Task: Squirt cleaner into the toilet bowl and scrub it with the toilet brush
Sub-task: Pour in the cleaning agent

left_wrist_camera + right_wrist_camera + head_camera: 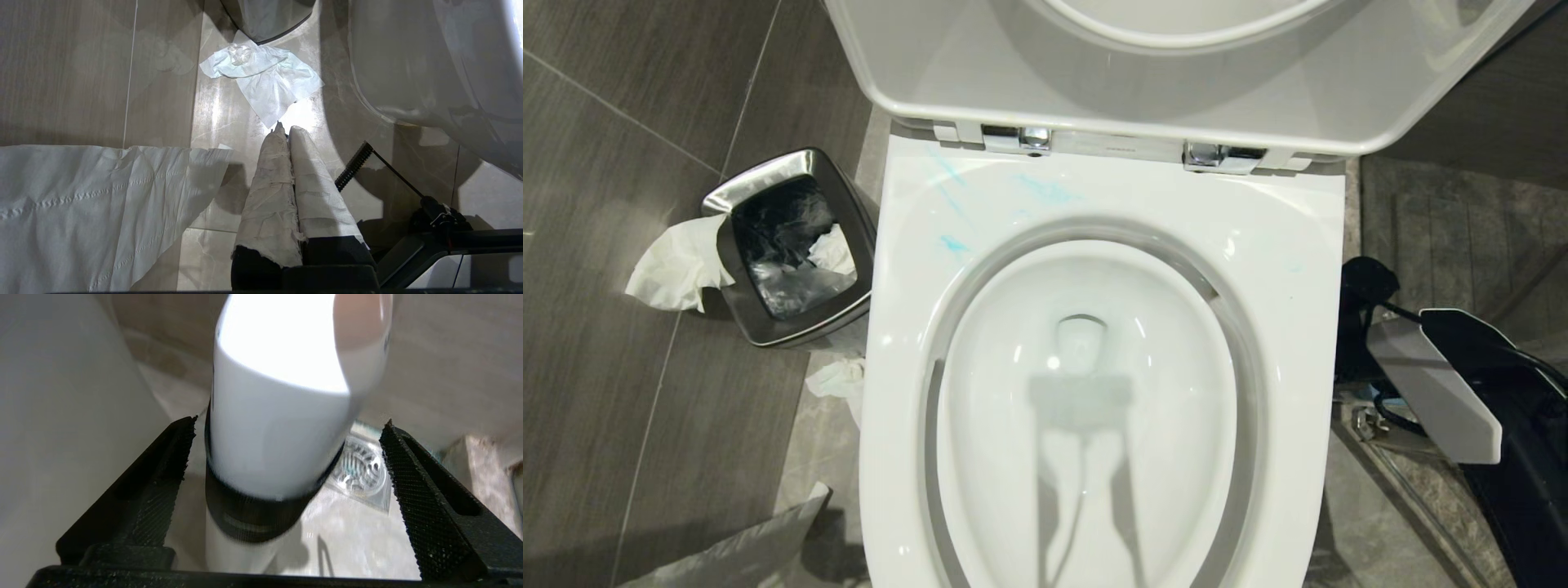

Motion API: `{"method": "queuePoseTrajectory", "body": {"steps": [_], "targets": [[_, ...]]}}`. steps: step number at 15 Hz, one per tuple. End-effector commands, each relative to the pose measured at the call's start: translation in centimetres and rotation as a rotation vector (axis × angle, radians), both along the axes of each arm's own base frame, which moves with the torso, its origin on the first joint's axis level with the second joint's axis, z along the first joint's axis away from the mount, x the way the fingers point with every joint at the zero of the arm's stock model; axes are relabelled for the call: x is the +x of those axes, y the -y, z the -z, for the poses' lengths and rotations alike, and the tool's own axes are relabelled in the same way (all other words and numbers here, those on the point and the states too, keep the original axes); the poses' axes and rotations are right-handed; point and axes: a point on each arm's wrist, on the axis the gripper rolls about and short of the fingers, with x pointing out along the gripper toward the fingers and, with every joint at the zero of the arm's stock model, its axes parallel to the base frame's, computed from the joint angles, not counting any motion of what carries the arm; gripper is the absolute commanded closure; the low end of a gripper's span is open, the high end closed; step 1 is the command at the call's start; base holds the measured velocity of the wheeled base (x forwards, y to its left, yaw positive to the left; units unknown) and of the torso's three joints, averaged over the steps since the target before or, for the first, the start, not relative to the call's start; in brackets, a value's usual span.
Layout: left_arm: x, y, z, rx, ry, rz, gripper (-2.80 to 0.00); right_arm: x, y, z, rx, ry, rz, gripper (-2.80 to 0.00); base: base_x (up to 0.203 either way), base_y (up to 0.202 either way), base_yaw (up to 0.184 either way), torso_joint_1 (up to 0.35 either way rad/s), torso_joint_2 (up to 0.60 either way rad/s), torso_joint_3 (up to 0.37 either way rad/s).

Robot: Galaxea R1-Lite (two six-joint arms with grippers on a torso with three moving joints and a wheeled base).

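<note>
Turquoise cleaner (1045, 192) smeared the back rim of the toilet bowl (1307, 245), near the hinges. Beside the bowl, the right gripper (286, 473) had its fingers spread wide around the toilet brush (278, 416) handle, not touching it. The left gripper (285, 131), fingers paper-wrapped and pressed together, hung over the floor (163, 102).

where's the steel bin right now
In the head view the steel bin stands on the floor at the robot's left of the toilet bowl, near its hinge end, with white tissue draped over its outer edge.
</note>
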Motion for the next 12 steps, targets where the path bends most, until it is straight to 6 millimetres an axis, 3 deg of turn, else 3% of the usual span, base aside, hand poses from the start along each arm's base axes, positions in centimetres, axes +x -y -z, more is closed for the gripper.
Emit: {"method": "queuePoseTrajectory", "body": {"steps": [1, 8, 12], "targets": [[0.0, 0.0, 0.0, 0.0, -0.001, 0.001, 0.0, 0.6, -0.1, 0.7, -0.001, 0.03, -0.001, -2.8, 0.0, 0.0, 0.0, 0.0, 0.0, 0.0], [0.0, 0.0, 0.0, 0.0, 0.0, 0.001, 0.0, 1.2, -0.1, 2.1, -0.001, 0.033, -0.003, -2.8, 0.0, 0.0, 0.0, 0.0, 0.0, 0.0], [0.0, 0.0, 0.0, 0.0, -0.001, 0.001, 0.0, 1.1, -0.1, 1.6, 0.002, 0.041, -0.005, -2.8, 0.0, 0.0, 0.0, 0.0, 0.0, 0.0]]}}
